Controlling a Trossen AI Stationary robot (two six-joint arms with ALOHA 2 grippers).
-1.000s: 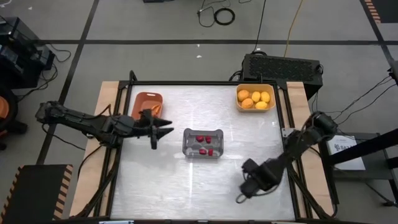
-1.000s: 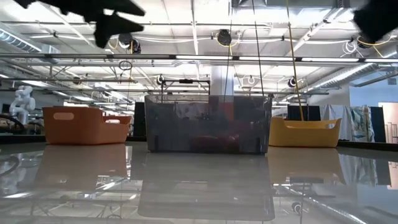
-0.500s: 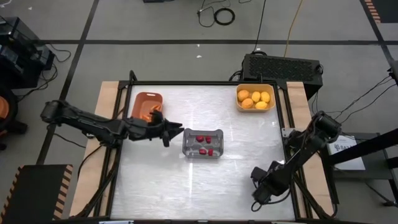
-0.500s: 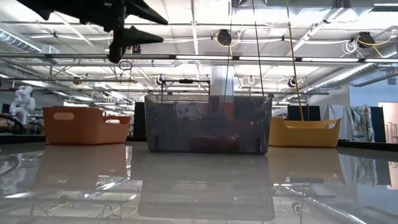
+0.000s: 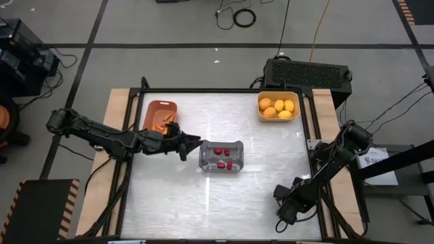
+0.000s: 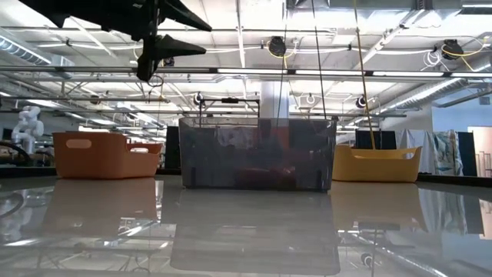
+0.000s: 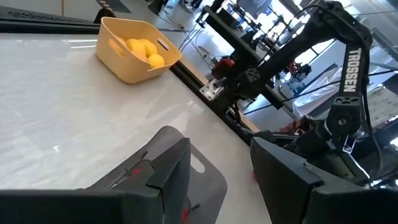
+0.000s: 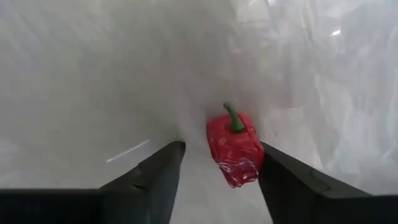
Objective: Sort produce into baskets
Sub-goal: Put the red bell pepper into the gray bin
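Right gripper [image 8: 214,171] is low at the near right edge of the table [image 5: 176,196], fingers spread around a small red pepper [image 8: 235,149] lying on the surface; nothing pinched yet. Left gripper [image 5: 193,145] hovers just beside the grey basket [image 5: 221,156], fingers apart and empty (wrist view shows daylight between them).

Risks as I judge them: the pepper sits nearer one finger than the other, so closing could nudge or roll it instead of seating it; it's close to the table edge, so a bump could send it off; the carry to the grey basket crosses toward the left arm, so I'd clear that arm first.

Counts: three baskets; terracotta basket [image 5: 161,114] with thin orange carrot sticks [image 5: 163,123] (too small to count); grey basket with four red pieces [image 5: 222,156] that I can make out; yellow basket [image 5: 279,106] with about five yellow-orange fruits [image 5: 278,108]; one pepper loose on the table.
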